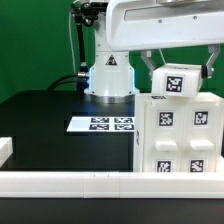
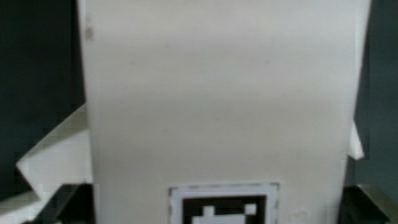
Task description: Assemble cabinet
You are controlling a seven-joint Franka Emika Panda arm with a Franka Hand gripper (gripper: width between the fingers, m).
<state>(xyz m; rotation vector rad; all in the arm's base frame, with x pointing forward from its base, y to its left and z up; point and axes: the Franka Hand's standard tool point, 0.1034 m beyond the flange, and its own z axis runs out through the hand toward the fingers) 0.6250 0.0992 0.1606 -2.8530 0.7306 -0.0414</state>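
The cabinet point(image 1: 180, 140) is a white boxy body with four square tags on its face, at the exterior view's right, behind the front rail. A smaller white block with a tag point(image 1: 178, 83) on its front and another on its top sits on top of it. My gripper point(image 1: 179, 72) comes down from above, and its two fingers straddle this block and press its sides. In the wrist view the block's white face point(image 2: 222, 100) fills the picture, with its top tag point(image 2: 226, 206) at the edge. The dark fingertips point(image 2: 63, 203) lie against the block's two sides.
The marker board point(image 1: 105, 124) lies flat on the black table in front of the robot base point(image 1: 108, 78). A long white rail point(image 1: 90, 182) runs along the front. A white piece point(image 1: 5, 148) sits at the exterior view's left edge.
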